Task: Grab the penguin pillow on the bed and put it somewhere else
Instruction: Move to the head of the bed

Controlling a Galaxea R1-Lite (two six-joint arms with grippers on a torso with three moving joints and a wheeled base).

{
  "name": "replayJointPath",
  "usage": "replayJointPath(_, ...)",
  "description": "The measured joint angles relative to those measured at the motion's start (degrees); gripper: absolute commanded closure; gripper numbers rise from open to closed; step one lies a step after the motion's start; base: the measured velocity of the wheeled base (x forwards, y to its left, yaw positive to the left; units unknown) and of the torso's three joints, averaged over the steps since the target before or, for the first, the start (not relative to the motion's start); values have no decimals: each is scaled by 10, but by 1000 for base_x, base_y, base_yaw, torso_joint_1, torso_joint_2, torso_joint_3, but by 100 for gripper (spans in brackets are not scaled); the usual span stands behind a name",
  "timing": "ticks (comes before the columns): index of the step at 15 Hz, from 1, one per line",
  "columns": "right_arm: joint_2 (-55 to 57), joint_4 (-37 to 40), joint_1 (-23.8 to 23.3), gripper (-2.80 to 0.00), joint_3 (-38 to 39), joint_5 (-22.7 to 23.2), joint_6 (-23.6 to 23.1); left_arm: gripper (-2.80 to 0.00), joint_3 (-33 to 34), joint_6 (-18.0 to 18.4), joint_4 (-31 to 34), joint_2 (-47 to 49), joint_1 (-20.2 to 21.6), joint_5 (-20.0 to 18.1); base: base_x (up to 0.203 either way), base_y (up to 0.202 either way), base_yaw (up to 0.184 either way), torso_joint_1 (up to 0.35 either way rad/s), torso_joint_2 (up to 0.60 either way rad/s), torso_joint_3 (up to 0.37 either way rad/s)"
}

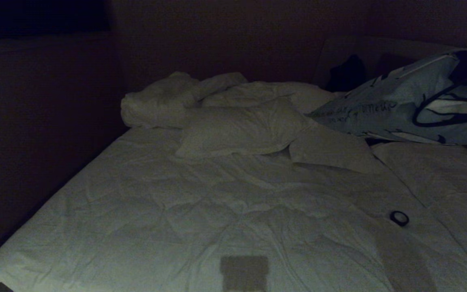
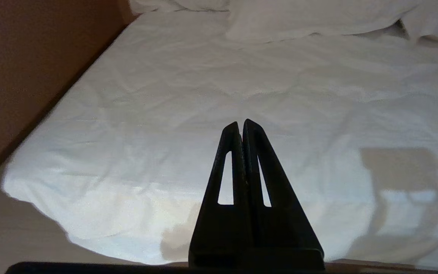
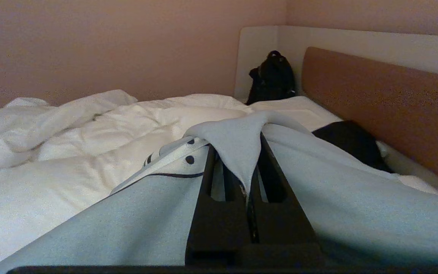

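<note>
The penguin pillow (image 1: 395, 109), light blue-grey with black-and-white print and dark script, hangs lifted and tilted above the far right of the bed (image 1: 176, 219). My right gripper (image 3: 242, 160) is shut on a fold of the pillow's fabric (image 3: 89, 220), which drapes over both fingers and hides their tips. My left gripper (image 2: 241, 123) is shut and empty, moving above the white bedding (image 2: 165, 95) near the bed's front left corner.
White pillows (image 1: 237, 129) and a rumpled duvet (image 1: 156, 101) lie at the head of the bed. A small black ring (image 1: 399, 218) rests on the quilt at right. A black bag (image 3: 273, 78) leans in the corner by the brown headboard (image 3: 386, 102). A dark cloth (image 3: 350, 140) lies beside the pillow.
</note>
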Motion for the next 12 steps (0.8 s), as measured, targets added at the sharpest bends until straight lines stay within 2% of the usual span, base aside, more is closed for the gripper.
replayJointPath(12,0,0,-4,0,1,7,-1,0,0,0,0,0,0,0,0,-193,1,2,0,2)
